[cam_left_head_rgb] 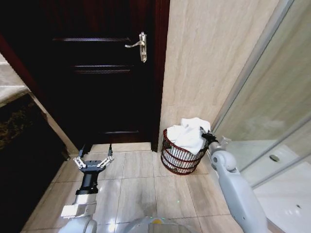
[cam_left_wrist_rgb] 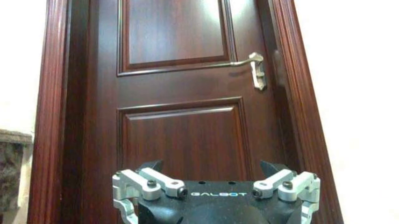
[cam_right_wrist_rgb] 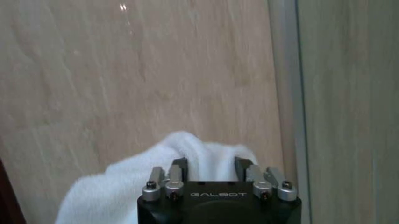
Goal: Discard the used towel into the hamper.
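The hamper [cam_left_head_rgb: 181,159], a dark reddish-brown open-weave basket, stands on the floor tiles against the beige wall beside the door. The white towel [cam_left_head_rgb: 188,134] is heaped in its mouth and rises above the rim. My right gripper [cam_left_head_rgb: 205,135] is at the hamper's right rim, against the towel's edge. In the right wrist view this gripper [cam_right_wrist_rgb: 210,163] has its fingers half open and opening around a fold of the towel [cam_right_wrist_rgb: 124,191], which bulges up between them. My left gripper [cam_left_head_rgb: 94,156] hangs open over the floor in front of the door, holding nothing.
A dark wooden door [cam_left_head_rgb: 104,73] with a metal lever handle [cam_left_head_rgb: 138,45] fills the back left. A glass shower screen [cam_left_head_rgb: 272,111] and white shower floor lie to the right. A dark stone counter [cam_left_head_rgb: 14,126] edges the left. Bare floor tiles [cam_left_head_rgb: 146,194] spread before the hamper.
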Available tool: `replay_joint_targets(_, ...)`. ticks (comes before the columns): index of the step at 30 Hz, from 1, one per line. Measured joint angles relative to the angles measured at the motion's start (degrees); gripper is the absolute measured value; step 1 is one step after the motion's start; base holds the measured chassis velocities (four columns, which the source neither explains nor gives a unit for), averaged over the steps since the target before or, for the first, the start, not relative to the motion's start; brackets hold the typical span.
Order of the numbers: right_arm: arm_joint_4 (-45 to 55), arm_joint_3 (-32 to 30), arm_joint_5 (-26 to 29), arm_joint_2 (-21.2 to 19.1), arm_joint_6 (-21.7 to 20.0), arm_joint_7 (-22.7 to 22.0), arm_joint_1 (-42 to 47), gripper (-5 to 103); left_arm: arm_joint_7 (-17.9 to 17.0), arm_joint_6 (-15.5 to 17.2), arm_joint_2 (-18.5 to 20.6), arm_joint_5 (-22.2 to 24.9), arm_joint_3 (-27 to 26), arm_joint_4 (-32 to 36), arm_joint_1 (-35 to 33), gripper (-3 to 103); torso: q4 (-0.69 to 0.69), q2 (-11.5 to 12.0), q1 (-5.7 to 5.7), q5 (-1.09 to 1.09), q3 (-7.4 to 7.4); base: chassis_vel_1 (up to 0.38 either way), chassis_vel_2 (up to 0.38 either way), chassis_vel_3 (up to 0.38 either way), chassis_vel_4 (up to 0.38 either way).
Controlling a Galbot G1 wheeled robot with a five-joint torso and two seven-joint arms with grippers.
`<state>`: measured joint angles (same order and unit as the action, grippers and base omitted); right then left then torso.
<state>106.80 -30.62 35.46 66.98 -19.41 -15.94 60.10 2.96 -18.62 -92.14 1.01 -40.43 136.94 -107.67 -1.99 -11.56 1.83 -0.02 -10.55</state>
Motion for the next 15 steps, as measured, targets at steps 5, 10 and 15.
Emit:
replay_joint_targets(5, -0.2, 0.2, -1.4, -0.6, 1.8, 0.3, -1.1, 72, 0.1, 0.7, 0.0, -0.3, 0.5, -0.1, 0.5, 100, -0.01, -0.1, 0.02, 0.03, -0.05, 0.000, 0.000, 0.000, 0.000)
replay_joint_targets(10, -1.8, 2.6, -0.3, -1.2, 2.7, 1.1, -5.4, 88, 0.0, 0.6, 0.0, -0.3, 0.2, -0.3, 0.3, 100, -0.01, -0.1, 0.04, 0.01, -0.08, 0.000, 0.000, 0.000, 0.000)
replay_joint_targets(15, -4.8, 5.8, 0.7, -1.4, 0.1, 1.9, -9.1, 99, -0.1, 0.5, 0.0, -0.3, 0.1, -0.3, 0.2, 100, -0.04, -0.1, 0.05, 0.02, -0.10, 0.000, 0.000, 0.000, 0.000)
